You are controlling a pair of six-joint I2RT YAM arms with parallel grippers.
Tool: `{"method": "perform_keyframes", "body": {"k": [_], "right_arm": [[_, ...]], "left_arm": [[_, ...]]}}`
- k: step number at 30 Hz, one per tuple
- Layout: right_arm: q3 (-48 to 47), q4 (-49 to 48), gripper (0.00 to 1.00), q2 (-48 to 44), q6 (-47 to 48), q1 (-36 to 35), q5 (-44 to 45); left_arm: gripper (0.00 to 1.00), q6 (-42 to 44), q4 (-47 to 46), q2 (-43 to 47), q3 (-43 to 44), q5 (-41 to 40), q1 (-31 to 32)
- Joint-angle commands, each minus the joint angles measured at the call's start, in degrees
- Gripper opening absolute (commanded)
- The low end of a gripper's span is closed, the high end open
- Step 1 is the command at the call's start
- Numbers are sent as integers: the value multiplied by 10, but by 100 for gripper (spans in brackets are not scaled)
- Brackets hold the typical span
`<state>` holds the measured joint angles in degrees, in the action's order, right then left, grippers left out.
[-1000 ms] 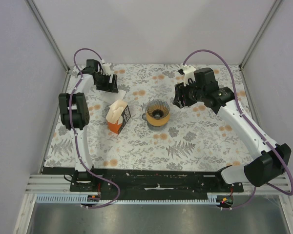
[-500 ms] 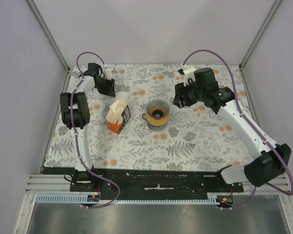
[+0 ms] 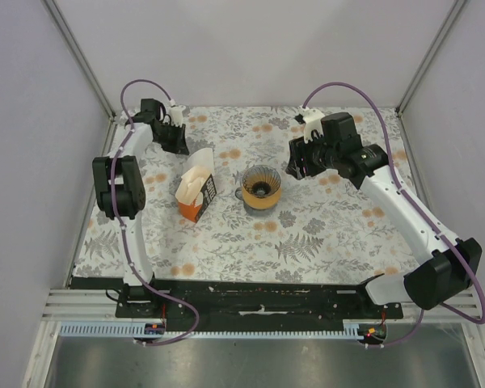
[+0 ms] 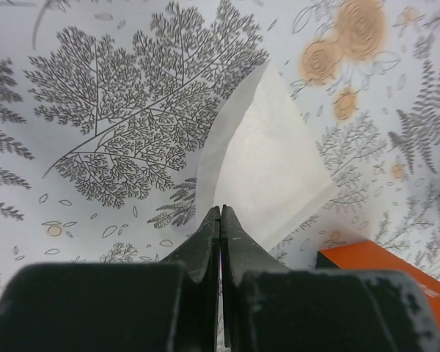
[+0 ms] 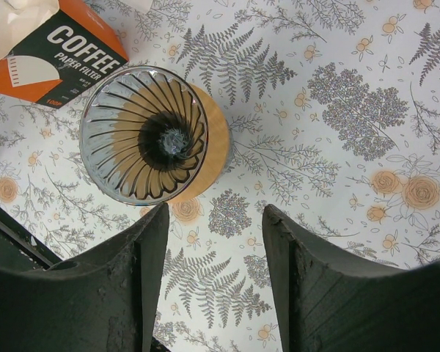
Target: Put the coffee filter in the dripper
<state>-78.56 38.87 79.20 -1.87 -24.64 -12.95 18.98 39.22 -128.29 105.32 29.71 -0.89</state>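
The desk point(image 3: 331, 234), covered with a flowered cloth, carries everything. The left arm point(image 3: 117, 182) reaches to the far left corner, and the right arm point(image 3: 404, 202) is bent toward the middle. Between them stands an orange box point(image 3: 200, 202) of filters, and just to the right of it is the dripper point(image 3: 261, 187), upright on a wooden ring point(image 5: 214, 150), with nothing inside its ribbed cone. The left end effector point(image 4: 220, 213) is closed but empty, its tips just over the edge of one coffee filter point(image 4: 268, 158), which spreads out flat in front of the fingers, on the cloth and near the box. I cannot tell whether its far edge touches the other papers. The right end effector point(image 5: 214, 213) hangs beside the dripper with its jaws wide apart and holds nothing. In my judgement the step in hand is grasping the filter near the box; the placing is not yet done. The next move calls for opening the left jaws, grasping the paper, carrying it to the right until it is above the dripper's mouth, turning its point downward, lowering it in, and only then releasing. The paper is thin and may bend or catch on the rim.
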Motion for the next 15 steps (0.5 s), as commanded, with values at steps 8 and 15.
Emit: {"method": "perform_keyframes", "body": {"k": [8, 15], "right_arm": [[-4, -8, 61, -46, -6, -2, 1], [2, -12, 61, -54, -6, -2, 4]], "left_arm": [[2, -27, -16, 141, 3, 36, 34], [33, -30, -17, 105, 26, -43, 39]]}}
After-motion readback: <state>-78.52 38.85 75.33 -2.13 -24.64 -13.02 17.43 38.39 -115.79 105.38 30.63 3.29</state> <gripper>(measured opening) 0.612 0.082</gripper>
